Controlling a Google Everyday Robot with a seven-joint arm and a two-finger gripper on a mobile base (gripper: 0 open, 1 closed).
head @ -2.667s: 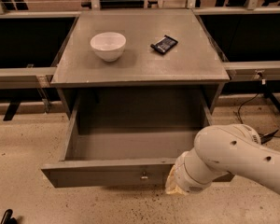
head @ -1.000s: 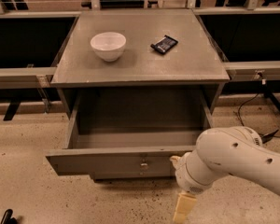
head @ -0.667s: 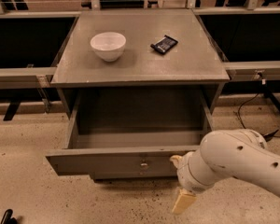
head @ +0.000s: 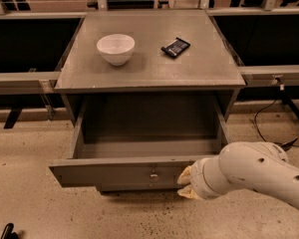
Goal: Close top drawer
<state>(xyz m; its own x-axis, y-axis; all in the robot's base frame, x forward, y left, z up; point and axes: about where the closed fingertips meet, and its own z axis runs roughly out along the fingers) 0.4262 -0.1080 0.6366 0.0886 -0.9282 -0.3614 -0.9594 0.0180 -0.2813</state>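
Observation:
The top drawer (head: pixel 114 172) is a wide grey drawer, pulled well out of the grey cabinet (head: pixel 204 71), with its inside bare. Its flat front carries one small round knob (head: pixel 153 175). My gripper (head: pixel 186 183) is at the right part of the drawer front, just right of the knob, with its tan tips against or very near the front. My thick white arm (head: pixel 259 176) comes in from the lower right and hides the drawer's right front corner. No other drawer fronts show.
A white bowl (head: pixel 115 48) and a black packet (head: pixel 176 47) sit on the cabinet top. Grey rails (head: pixel 20 78) run out on both sides. Cables (head: pixel 269 126) lie on the speckled floor at the right. A dark object (head: pixel 7 230) is at the bottom left.
The drawer front has moved back toward the cabinet. My gripper has swung from below the drawer's front edge to the front, beside the knob.

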